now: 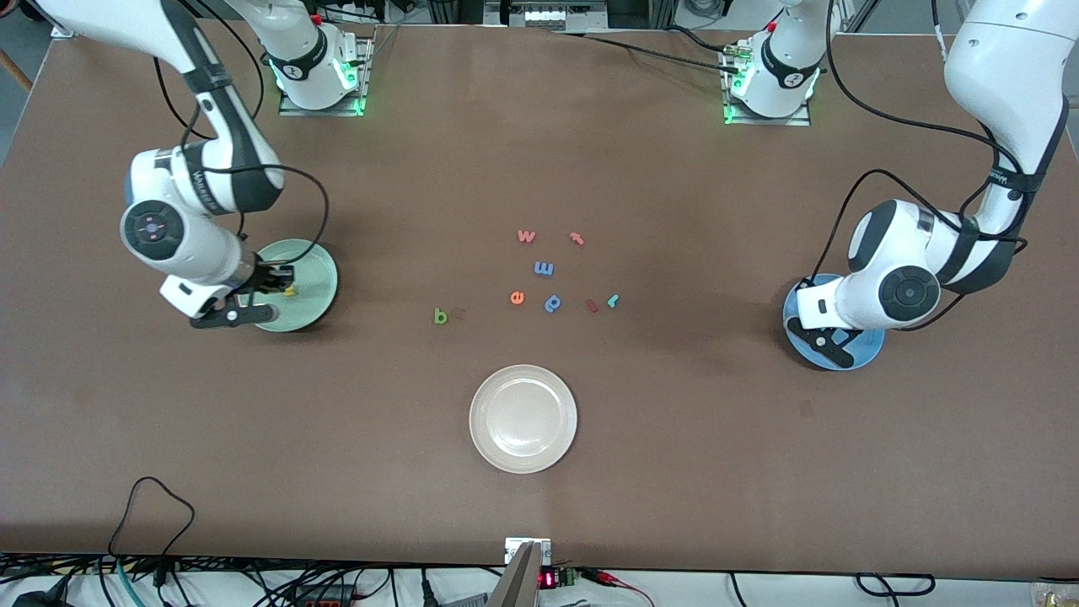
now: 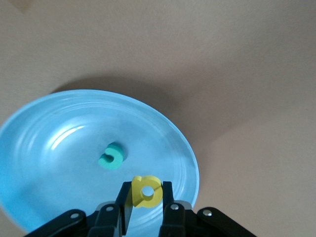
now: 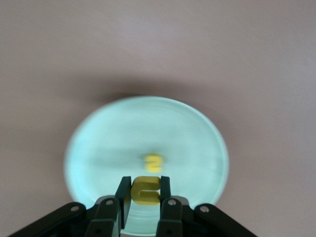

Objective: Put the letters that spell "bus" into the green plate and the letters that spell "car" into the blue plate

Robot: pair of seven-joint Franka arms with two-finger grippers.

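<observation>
1. Brown worktop: cream plate sat nearest the front camera, unused.
2. Green "b" and teal "r" lay flat on the worktop, farther back, among spare letters.
3. Left gripper over blue plate, clamped on yellow "a"; teal "c" already in it.
4. Right gripper over green plate, clamped on yellow "u"; yellow "s" inside.
5. Foam looked light, squashy, non-slip; judged best pinched lightly across flat faces.
</observation>
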